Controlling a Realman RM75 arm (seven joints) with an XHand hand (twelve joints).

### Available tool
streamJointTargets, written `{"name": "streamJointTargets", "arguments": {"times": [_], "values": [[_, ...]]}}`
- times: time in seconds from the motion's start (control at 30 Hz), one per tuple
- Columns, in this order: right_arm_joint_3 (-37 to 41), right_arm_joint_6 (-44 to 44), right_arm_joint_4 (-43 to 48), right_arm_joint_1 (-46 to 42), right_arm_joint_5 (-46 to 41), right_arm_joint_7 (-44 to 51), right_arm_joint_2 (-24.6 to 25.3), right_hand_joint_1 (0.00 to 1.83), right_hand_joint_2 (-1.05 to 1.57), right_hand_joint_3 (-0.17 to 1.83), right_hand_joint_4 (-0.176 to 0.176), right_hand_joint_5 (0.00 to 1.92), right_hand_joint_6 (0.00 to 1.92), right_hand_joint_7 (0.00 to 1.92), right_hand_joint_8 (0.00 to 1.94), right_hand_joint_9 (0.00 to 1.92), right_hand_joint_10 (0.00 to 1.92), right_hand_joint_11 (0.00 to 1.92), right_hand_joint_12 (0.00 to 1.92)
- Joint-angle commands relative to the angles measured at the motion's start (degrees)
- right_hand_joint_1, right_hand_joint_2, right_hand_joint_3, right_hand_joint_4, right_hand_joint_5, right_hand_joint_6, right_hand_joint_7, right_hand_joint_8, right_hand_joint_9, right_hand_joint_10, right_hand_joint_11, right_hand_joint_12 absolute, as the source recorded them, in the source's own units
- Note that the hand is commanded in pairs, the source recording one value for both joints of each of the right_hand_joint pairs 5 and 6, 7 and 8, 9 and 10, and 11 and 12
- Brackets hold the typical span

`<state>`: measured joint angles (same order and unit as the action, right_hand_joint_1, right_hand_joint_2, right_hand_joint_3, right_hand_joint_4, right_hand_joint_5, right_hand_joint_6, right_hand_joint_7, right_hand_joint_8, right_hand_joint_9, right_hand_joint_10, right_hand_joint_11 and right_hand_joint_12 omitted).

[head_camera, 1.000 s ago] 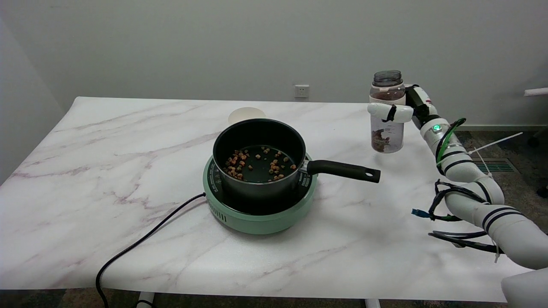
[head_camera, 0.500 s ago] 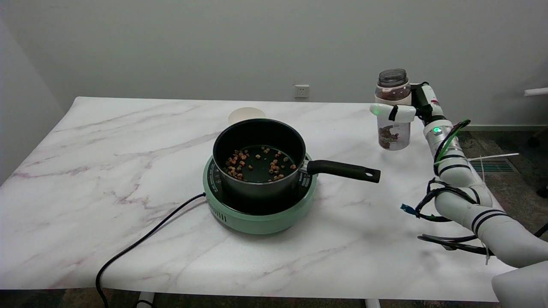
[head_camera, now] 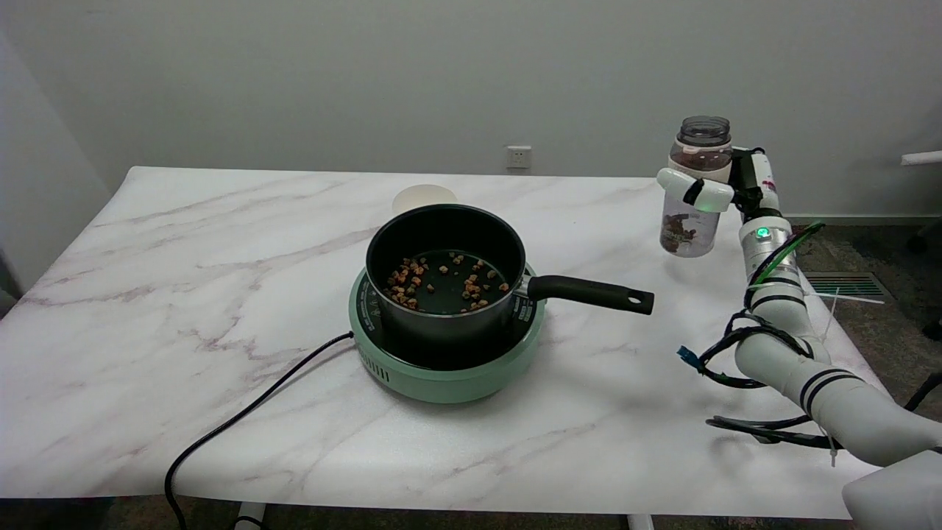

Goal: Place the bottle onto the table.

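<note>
At frame centre a black saucepan point(head_camera: 444, 269) holding brown morsels sits on a green hotplate point(head_camera: 441, 368), its black cord point(head_camera: 243, 419) trailing to the lower left.

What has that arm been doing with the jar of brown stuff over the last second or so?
The right hand has kept hold of the bottle and carried it toward the table's right edge and a little farther back, tilting it slightly. It is not clearly set down yet. The pot on the green cooker, the black cord and the round lid behind the pot have not moved.

Clear bottle point(head_camera: 692, 193), slightly tilted, above table point(head_camera: 221, 243) edge
</note>
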<state>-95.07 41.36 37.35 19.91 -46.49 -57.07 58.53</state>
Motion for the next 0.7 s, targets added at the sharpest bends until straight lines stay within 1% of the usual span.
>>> {"name": "streamJointTargets", "arguments": {"times": [0.03,0.33,0.5,0.7], "values": [[-7.62,4.0,-1.42,0.19,-16.34,-2.2,0.32,1.27,1.04,0.66,0.0,1.61,1.61,1.54,1.54,1.52,1.52,1.24,1.24],[-9.39,3.67,-3.01,0.91,-15.79,-4.31,1.12,1.29,0.9,0.77,0.0,1.56,1.56,1.5,1.5,1.49,1.49,1.22,1.22],[-9.86,3.67,-3.02,0.51,-14.04,-4.31,1.12,1.31,0.82,0.82,0.0,1.52,1.52,1.48,1.48,1.48,1.48,1.2,1.2],[-9.87,5.91,-5.26,0.83,-7.4,-3.83,1.68,1.32,0.8,0.83,0.0,1.53,1.53,1.49,1.49,1.49,1.49,1.21,1.21]]}}
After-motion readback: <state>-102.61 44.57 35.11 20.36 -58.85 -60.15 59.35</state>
